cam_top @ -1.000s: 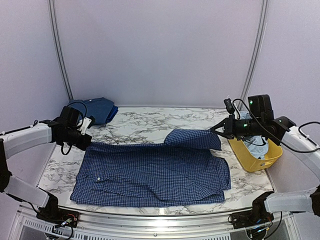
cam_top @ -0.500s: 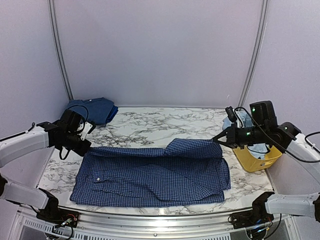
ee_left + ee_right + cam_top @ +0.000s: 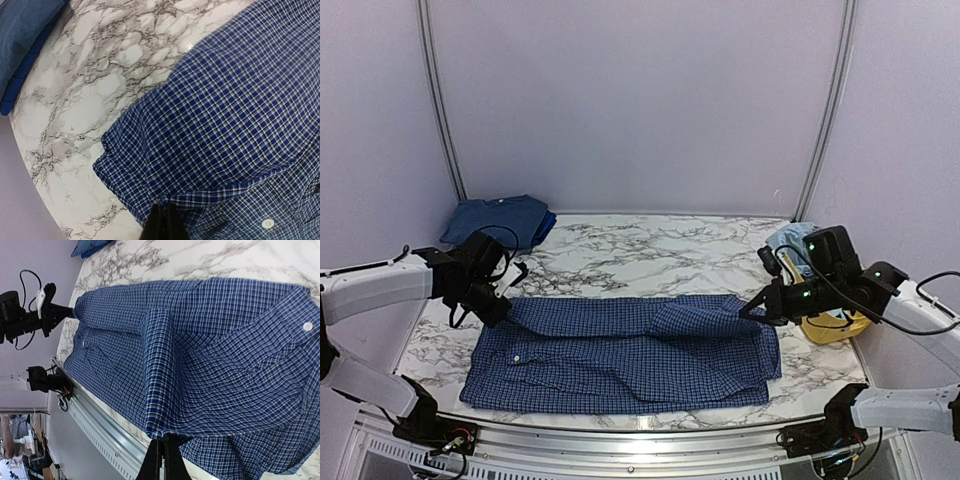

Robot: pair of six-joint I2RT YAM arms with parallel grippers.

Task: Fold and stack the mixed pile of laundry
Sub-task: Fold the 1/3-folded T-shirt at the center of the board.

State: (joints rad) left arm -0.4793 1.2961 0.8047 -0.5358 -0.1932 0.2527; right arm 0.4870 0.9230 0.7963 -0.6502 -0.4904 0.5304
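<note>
In the top view, a navy checked shirt (image 3: 620,350) is seen spread across the near half of the marbled surface (image 3: 640,250). Its far left corner is pinched by the left tool (image 3: 498,305) and the tip of a raised flap by the right tool (image 3: 752,308). The held edge is drawn out between the two tools, low over the shirt's lower layer. A folded dark-blue piece (image 3: 500,220) is laid at the far left corner of the surface, well apart from the shirt. A yellow tub (image 3: 830,328) is set at the right edge, just beside the shirt and partly hidden by the right arm. A light-blue garment (image 3: 786,238) is seen at the tub's far end.

In the left wrist view, the left tool's fingers are shown closed on a doubled hem of the shirt at the bottom of the frame. A white button is seen close by on the cloth. Bare marble is shown to the left, and the dark-blue piece is caught in the top left corner.

In the right wrist view, the right tool's fingers are shown clamped on the shirt's edge. A raised fold is seen running away from them across the cloth. At the far end, the opposite corner is held by the left tool.
</note>
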